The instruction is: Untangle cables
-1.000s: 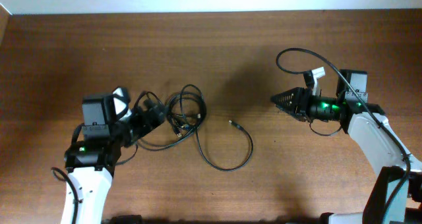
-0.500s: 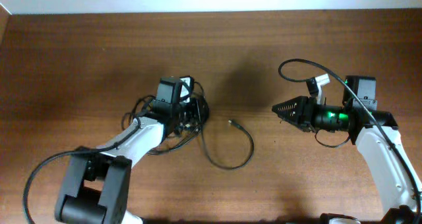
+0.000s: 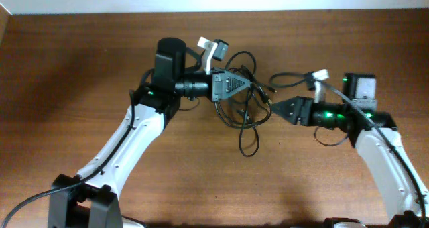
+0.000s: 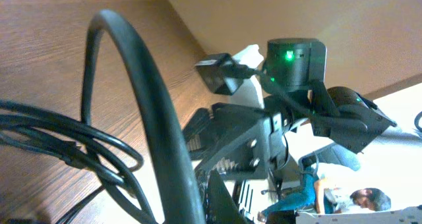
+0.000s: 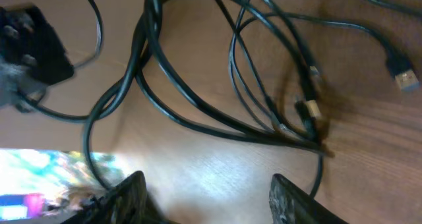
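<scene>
Black and thin, the cables (image 3: 242,110) sit in one knotted bunch at mid-desk. Their loops stack toward the far edge, and one long loop (image 3: 249,145) trails toward the near edge. The bunch's long axis therefore runs far-to-near, across the line that joins the two arms.

In the right wrist view the strands (image 5: 198,99) fan out over the wood. Several cross at one pinch point, and a silvery plug (image 5: 403,79) lies off to one side, apart from the crossing.

The left gripper (image 3: 247,86) is right at the upper part of the bunch, with strands looped around its tip. Neither the overhead nor its own wrist view shows the fingers plainly, so I cannot tell whether it is clamped on a strand. That wrist view is filled by a cable arching close to the lens.

The right gripper (image 3: 273,110) lies just beside the bunch on its right, pointing straight at it. Its fingers are spread and empty (image 5: 208,188), with the tangle directly ahead.

By my reading the right arm is the free one and near enough to take a strand, pulling rightward along the desk (image 3: 80,67), away from the left.
</scene>
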Available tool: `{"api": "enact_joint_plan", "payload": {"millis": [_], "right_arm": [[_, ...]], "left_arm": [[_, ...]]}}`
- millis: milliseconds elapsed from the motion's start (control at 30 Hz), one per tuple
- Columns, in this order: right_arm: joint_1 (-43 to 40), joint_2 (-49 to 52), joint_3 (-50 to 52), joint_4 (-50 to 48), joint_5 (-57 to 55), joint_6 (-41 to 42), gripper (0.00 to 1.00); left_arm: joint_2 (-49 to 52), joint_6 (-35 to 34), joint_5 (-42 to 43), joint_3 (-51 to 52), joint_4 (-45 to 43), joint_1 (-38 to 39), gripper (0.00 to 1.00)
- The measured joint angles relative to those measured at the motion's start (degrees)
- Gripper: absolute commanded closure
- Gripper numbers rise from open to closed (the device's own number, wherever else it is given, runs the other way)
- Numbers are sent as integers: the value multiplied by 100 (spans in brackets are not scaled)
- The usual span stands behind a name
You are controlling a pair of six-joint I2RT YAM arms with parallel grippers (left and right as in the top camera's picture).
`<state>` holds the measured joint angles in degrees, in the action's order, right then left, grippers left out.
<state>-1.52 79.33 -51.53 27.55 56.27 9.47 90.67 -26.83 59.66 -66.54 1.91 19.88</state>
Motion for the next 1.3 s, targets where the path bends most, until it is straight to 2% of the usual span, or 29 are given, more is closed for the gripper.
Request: {"api": "enact_joint_plan", "payload": {"millis": [33, 67, 100, 133, 200, 333, 400, 433, 467, 500, 533, 633, 800, 967, 1000, 1033, 1067, 1100, 1233, 1300], "right_arm": [[323, 0, 0, -157, -151, -48, 41], [706, 0, 0, -286, -535, -68, 47], [992, 0, 0, -372, -1187, 57, 76], [1137, 0, 0, -439, -1976, 229, 96], [1099, 0, 0, -577, -2811, 402, 96], [748, -9, 0, -476, -3145, 439, 96], [173, -372, 0, -402, -2634, 476, 69], [22, -562, 0, -446, -2356, 494, 64], [20, -693, -2, -479, -2083, 356, 57], [125, -682, -2, -455, -1919, 142, 36], [247, -601, -2, -439, -1834, -85, 28], [555, -81, -2, -791, -1902, -667, 28], [603, 651, 0, -1027, -2020, -844, 27], [1196, 890, 0, -1775, -2664, -870, 28], [1287, 968, 0, -1906, -2800, -868, 36], [1362, 1032, 0, -2037, -2892, -863, 50], [1460, 1091, 0, -2146, -2975, -839, 80], [1545, 1121, 0, -2214, -3018, -839, 96], [1497, 1126, 0, -2352, -3053, -549, 96], [905, 732, 0, -2288, -2761, -214, 96]], "left_arm": [[0, 2, 9, 0, -118, 111, 100], [0, 0, 20, 0, -223, 219, 100], [0, 2, 35, 0, -238, 282, 100], [0, 0, 81, 0, -216, 297, 100], [-2, 0, 184, 0, -210, 280, 100], [-15, 9, 269, -11, 315, -85, 100], [-20, 72, -9, -15, 1106, -450, 100], [-20, 87, -74, -9, 1276, -544, 100], [-20, 90, -98, -7, 1244, -579, 100], [-22, 92, -50, -4, 1110, -542, 100], [-22, 90, 17, -4, 986, -466, 100], [-22, 155, 363, -4, 927, -365, 100], [-22, 199, 863, -4, 918, -365, 100], [-22, 199, 925, -4, 898, -332, 100], [-22, 199, 938, -4, 901, -332, 100], [-22, 199, 938, -4, 896, -332, 100], [-22, 199, 940, -4, 898, -332, 100], [-22, 199, 940, -4, 898, -332, 100], [-31, 330, 730, -11, 1088, -328, 100], [-63, 706, -608, -68, 2354, -313, 100]]}}
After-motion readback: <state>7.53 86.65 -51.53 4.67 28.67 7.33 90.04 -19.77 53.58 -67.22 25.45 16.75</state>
